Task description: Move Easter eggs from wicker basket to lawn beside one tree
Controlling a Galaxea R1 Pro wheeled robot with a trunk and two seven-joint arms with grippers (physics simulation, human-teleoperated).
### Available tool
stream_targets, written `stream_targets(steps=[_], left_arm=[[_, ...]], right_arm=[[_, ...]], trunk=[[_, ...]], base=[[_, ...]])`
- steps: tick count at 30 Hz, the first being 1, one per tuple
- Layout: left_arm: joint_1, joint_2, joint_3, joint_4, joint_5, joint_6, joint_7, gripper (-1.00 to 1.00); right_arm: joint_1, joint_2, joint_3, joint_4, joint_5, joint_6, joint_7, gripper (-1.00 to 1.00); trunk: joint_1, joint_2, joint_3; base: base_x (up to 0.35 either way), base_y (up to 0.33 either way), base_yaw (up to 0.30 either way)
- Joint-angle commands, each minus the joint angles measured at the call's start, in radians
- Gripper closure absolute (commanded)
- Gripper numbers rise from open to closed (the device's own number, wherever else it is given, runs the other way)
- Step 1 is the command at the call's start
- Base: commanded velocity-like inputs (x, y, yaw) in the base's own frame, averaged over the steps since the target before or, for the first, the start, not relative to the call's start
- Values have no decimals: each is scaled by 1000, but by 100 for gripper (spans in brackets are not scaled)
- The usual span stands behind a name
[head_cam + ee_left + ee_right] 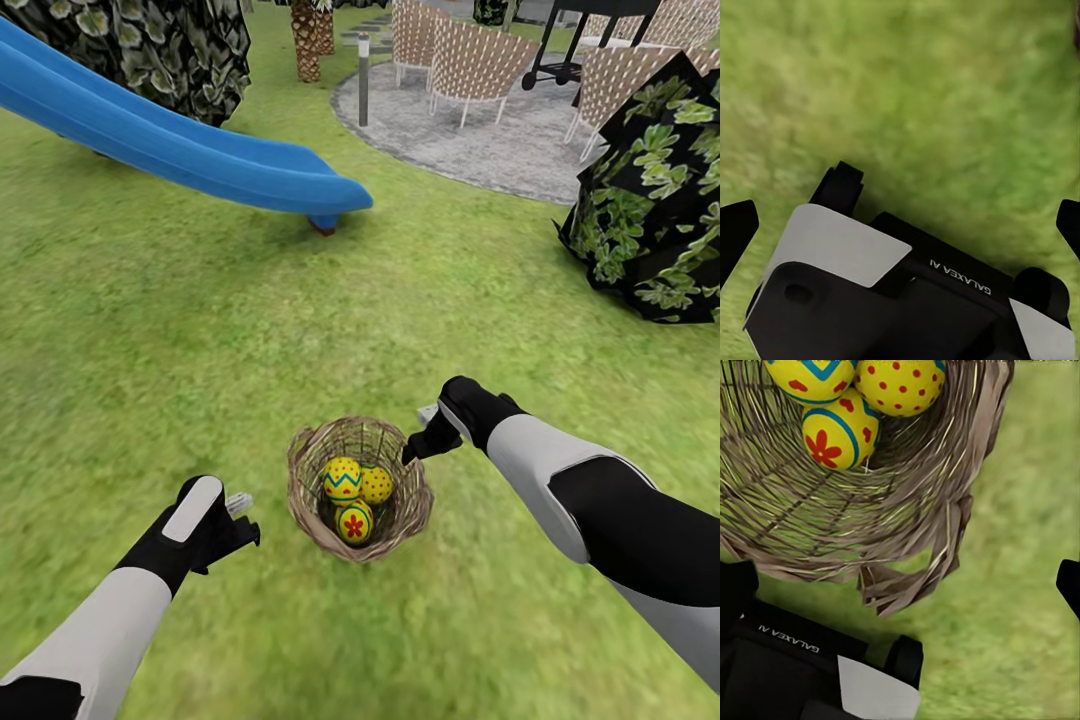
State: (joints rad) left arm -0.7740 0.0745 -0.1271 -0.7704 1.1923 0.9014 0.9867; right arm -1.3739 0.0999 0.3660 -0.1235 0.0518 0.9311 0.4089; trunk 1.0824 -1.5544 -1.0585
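Green lawn stretches around the wicker basket, where all three Easter eggs lie untouched, so nothing seems done: the right tool hovers released at its rim, the left tool released nearby.

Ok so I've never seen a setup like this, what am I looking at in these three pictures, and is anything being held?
This is a simulated two-armed robot in a garden. The wide picture comes from its head camera, looking down over both arms. The other two come from cameras near each wrist. On the lawn sits a wicker basket with three Easter eggs inside. The right end effector hovers at the basket's rim, open and empty. The left end effector is open over grass beside it. Nothing is held. Behind are a blue slide and patio chairs.
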Motion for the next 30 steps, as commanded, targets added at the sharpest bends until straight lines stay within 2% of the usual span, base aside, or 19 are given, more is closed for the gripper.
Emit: stream_targets(steps=[1,10,20,30], left_arm=[[0,1,-5,-1,10,1,10,-100],[1,2,-5,7,10,1,9,-100],[1,6,-5,34,6,0,-30,-100],[1,7,-5,42,5,-1,-31,-100]], right_arm=[[-1,0,3,-1,6,1,7,-100],[0,0,4,41,8,-1,5,-100],[-1,-1,2,119,10,-18,5,-100],[1,0,4,142,8,-38,5,-100]], trunk=[[4,-8,-4],[38,-71,-32],[77,-141,-63],[115,-211,-95]], base=[[0,0,0],[0,0,0],[0,0,0],[0,0,0]])
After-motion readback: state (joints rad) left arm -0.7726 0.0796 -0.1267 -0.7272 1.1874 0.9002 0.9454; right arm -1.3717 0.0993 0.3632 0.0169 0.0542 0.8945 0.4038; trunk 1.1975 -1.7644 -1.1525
